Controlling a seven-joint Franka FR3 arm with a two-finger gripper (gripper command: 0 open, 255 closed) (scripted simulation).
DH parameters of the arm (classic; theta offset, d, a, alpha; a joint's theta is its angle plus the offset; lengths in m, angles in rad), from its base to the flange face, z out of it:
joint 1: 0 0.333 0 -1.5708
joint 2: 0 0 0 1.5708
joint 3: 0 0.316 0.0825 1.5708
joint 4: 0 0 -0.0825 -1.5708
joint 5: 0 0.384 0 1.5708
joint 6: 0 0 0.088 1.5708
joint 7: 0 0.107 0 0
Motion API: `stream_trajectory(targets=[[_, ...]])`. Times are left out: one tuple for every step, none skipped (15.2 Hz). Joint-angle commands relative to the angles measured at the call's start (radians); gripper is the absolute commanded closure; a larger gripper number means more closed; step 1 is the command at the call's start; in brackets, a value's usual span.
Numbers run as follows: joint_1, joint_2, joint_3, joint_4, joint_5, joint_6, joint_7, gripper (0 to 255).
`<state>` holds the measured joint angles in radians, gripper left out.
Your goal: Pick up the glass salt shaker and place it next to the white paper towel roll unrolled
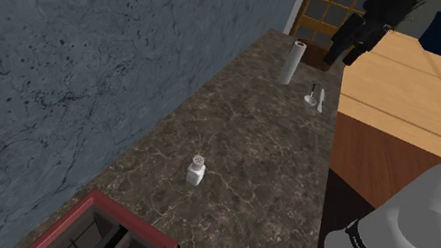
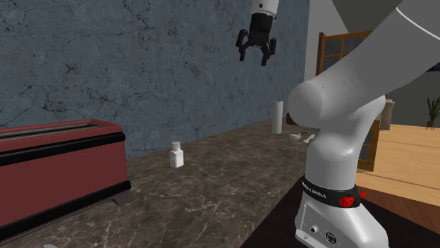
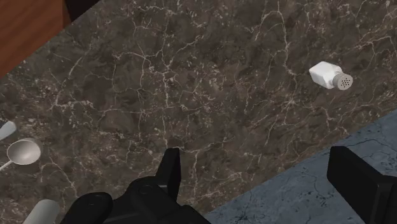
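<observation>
The hand (image 2: 255, 49), spread wide and empty, hangs high; well below it the small white salt shaker (image 1: 196, 171), probably light, stiff and slick, invites a mid-body pinch.

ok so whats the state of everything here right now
gripper: open, empty, high above the counter
salt shaker: upright on the counter, not held
paper towel roll: standing upright
toaster: nothing sticking out of its slots
spoon: lying flat
</observation>
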<state>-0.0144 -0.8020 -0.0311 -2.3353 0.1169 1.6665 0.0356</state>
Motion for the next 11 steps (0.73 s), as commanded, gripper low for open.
stream_trajectory(targets=[[0.0, 0.0, 0.0, 0.0, 0.0, 0.0, 0.0, 0], [0.008, -0.006, 0.014, -0.032, 0.007, 0.033, 0.002, 0], [0.016, -0.012, 0.028, -0.062, 0.014, 0.066, 0.004, 0], [0.025, -0.015, 0.043, -0.091, 0.022, 0.1, 0.006, 0], [0.034, -0.018, 0.058, -0.12, 0.03, 0.134, 0.008, 0], [0.044, -0.018, 0.073, -0.147, 0.037, 0.169, 0.01, 0], [0.053, -0.018, 0.088, -0.174, 0.046, 0.204, 0.012, 0], [0.063, -0.015, 0.104, -0.199, 0.054, 0.239, 0.014, 0], [0.073, -0.011, 0.119, -0.223, 0.062, 0.276, 0.016, 0], [0.084, -0.005, 0.135, -0.246, 0.071, 0.313, 0.019, 0], [0.095, 0.003, 0.152, -0.268, 0.079, 0.35, 0.021, 0]])
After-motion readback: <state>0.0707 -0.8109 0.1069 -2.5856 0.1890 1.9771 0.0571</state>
